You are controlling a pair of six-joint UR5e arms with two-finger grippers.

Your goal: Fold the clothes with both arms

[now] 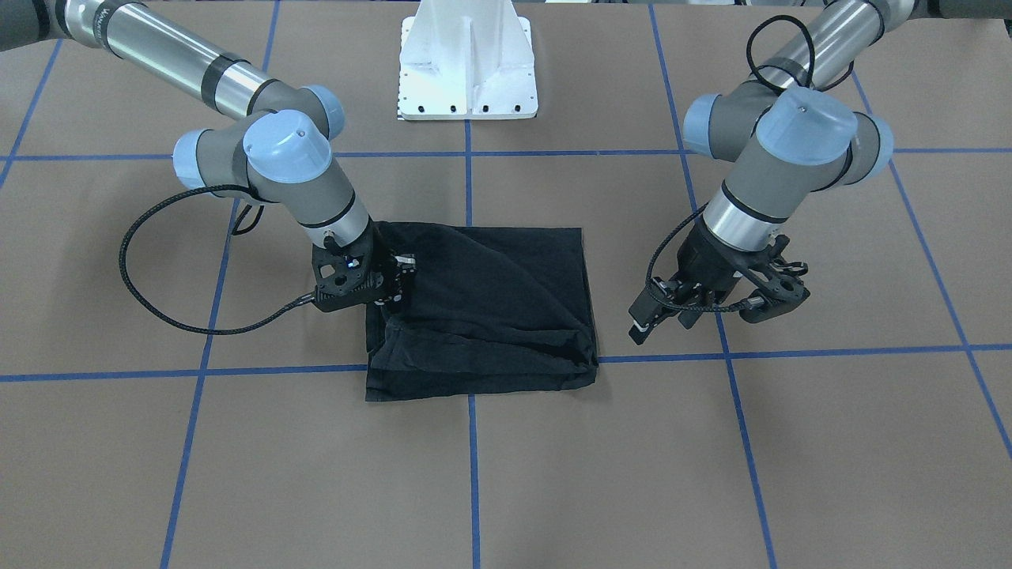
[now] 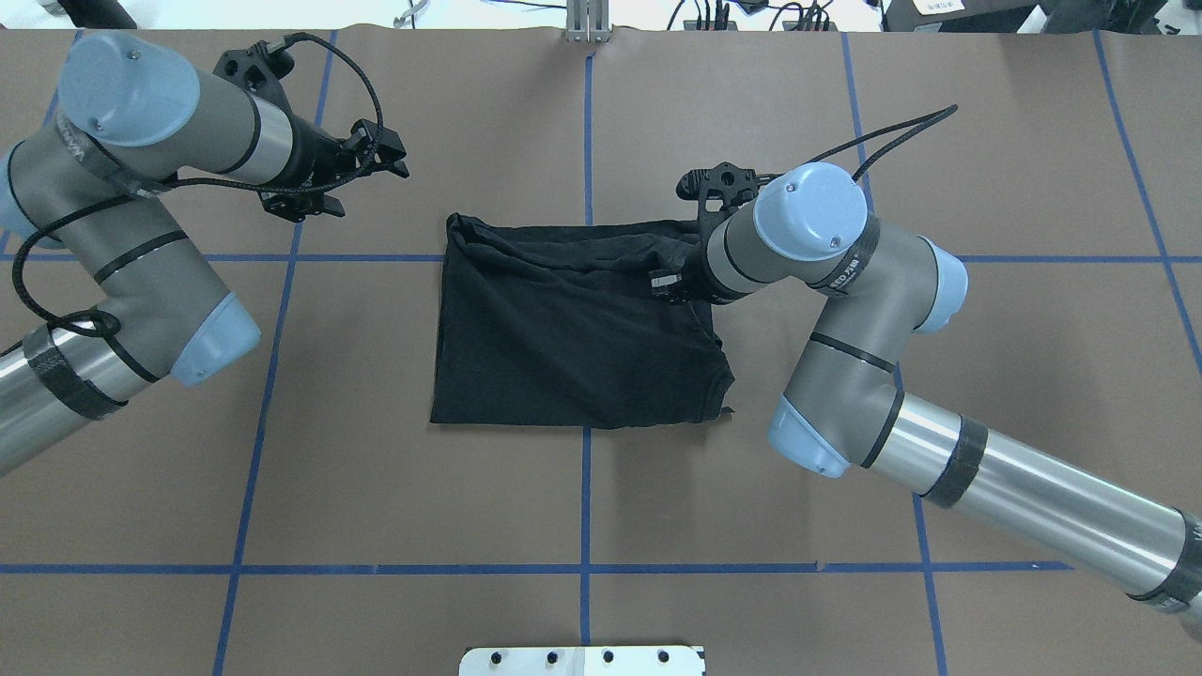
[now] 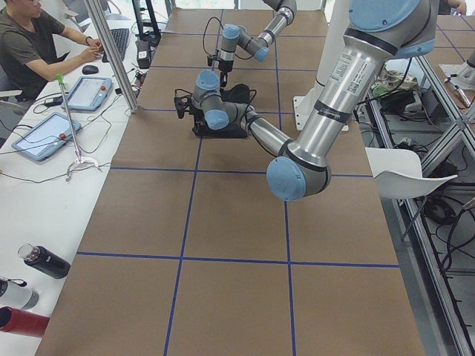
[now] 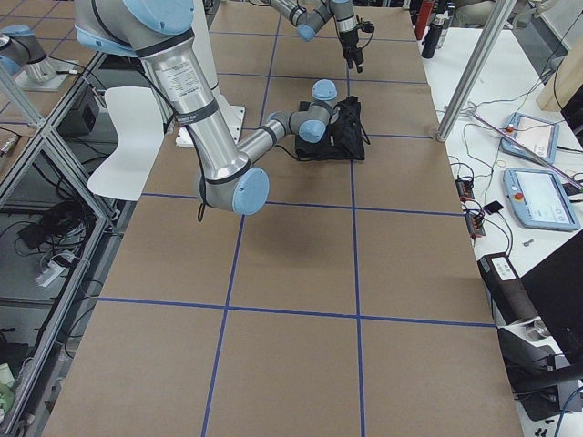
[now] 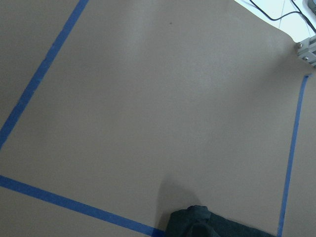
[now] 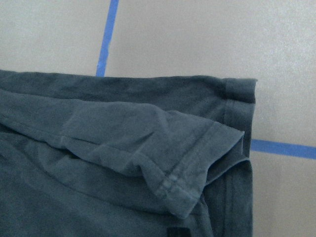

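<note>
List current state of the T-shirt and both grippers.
T-shirt: folded to a rough rectangle, plain black showing, creased.
left gripper: jaws open, empty, off the T-shirt, above bare table.
right gripper: at the T-shirt's edge, jaws apparently shut on cloth.

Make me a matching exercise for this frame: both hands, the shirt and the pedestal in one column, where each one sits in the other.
1. left hand
2. right hand
3. T-shirt
4. white pedestal base

A. folded, at the middle of the table
B. down at the T-shirt's edge
C. at the robot's side of the table
D. over bare table, clear of the T-shirt

Pairs: 1-D, 2-B, 3-A, 4-C
</note>
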